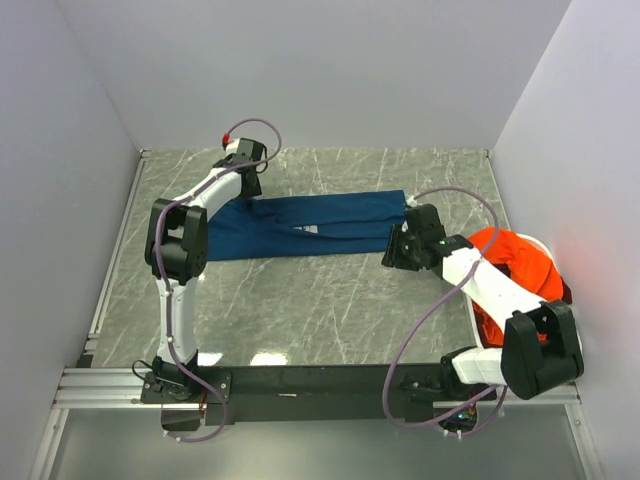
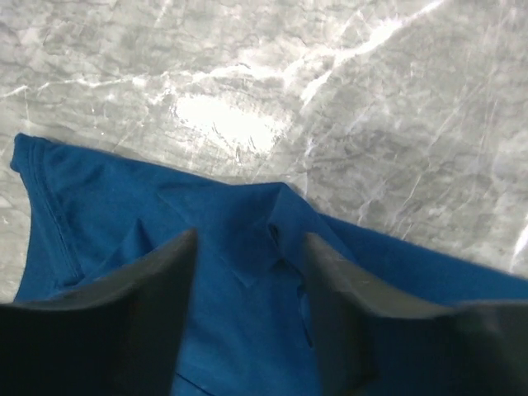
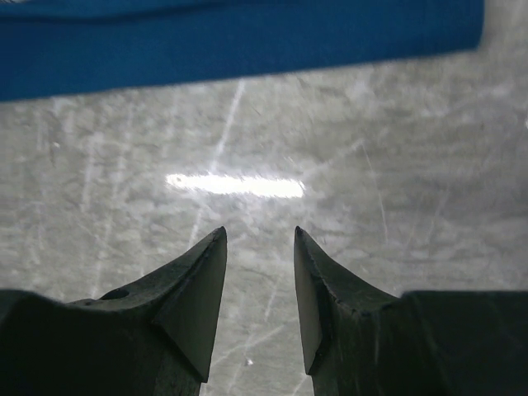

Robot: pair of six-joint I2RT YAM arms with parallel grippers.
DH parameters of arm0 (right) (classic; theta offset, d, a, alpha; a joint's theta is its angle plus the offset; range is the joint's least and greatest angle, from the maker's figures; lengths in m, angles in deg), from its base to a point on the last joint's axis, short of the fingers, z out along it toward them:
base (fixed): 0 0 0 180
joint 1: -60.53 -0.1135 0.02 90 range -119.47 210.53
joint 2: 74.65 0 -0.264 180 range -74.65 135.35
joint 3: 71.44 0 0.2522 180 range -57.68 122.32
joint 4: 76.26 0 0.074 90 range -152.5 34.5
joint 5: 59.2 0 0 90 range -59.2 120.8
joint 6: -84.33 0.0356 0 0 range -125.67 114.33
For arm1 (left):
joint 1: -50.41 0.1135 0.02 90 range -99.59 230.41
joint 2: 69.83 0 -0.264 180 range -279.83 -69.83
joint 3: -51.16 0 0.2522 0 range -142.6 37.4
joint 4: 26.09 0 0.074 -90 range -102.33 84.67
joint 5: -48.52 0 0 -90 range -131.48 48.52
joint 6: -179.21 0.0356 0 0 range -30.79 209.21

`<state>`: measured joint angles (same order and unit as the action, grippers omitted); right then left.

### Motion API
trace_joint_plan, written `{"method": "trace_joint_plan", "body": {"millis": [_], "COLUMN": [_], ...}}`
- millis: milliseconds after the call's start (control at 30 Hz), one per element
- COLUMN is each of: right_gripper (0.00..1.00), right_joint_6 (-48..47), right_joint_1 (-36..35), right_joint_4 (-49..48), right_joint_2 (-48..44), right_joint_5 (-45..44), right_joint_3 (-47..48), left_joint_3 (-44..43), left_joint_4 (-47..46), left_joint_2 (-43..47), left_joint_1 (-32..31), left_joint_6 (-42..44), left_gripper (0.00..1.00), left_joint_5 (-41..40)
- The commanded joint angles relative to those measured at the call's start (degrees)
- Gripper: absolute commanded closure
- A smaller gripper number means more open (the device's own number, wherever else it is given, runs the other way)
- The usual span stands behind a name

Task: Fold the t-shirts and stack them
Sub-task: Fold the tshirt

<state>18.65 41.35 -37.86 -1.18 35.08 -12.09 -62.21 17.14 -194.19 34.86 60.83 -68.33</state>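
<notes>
A navy blue t-shirt (image 1: 305,225) lies folded into a long band across the far middle of the marble table. My left gripper (image 1: 248,188) hovers over its far left end; in the left wrist view the open fingers straddle the blue cloth (image 2: 247,272) without holding it. My right gripper (image 1: 393,255) is open and empty over bare table just in front of the shirt's right end, whose edge shows in the right wrist view (image 3: 247,41). A bright orange t-shirt (image 1: 520,270) lies bunched at the right edge under my right arm.
White walls close in the table (image 1: 320,310) at the back and on both sides. The marble surface (image 3: 264,148) lies bare in front of the shirt. The arm bases stand on a black rail (image 1: 320,385) at the near edge.
</notes>
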Motion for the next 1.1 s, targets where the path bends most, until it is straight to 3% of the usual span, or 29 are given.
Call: {"method": "trace_joint_plan", "body": {"millis": [0,200,367,467,700,1067], "right_gripper": [0.55,0.55,0.6,0.65,0.78,0.82], "right_joint_6": [-1.55,-2.87,-3.75,-3.49,-3.05,-0.76], "right_joint_1": [-0.77,-3.32,-6.48,-8.15,-11.41,-11.32], "right_joint_4": [-2.84,-6.27,-8.38,-9.79,-11.11,-13.39], "right_joint_2": [2.2,8.25,14.06,18.97,27.15,37.26], "right_joint_5": [1.17,4.51,6.71,8.12,9.44,9.88], "right_joint_3": [4.86,10.57,16.2,18.92,24.55,28.59], "left_joint_3": [-2.87,7.29,20.14,28.39,35.89,38.88], "left_joint_4": [-0.47,1.02,-0.55,-1.87,-4.34,-1.09], "left_joint_2": [3.05,13.24,24.67,27.76,27.68,23.72], "left_joint_1": [0.78,4.47,10.09,12.81,17.39,20.38], "left_joint_6": [-1.67,-6.24,-8.62,-8.62,-8.09,-9.15], "left_gripper": [0.38,0.29,0.32,0.39,0.65,0.75], "left_joint_5": [-0.75,1.36,5.93,7.95,8.75,6.55]}}
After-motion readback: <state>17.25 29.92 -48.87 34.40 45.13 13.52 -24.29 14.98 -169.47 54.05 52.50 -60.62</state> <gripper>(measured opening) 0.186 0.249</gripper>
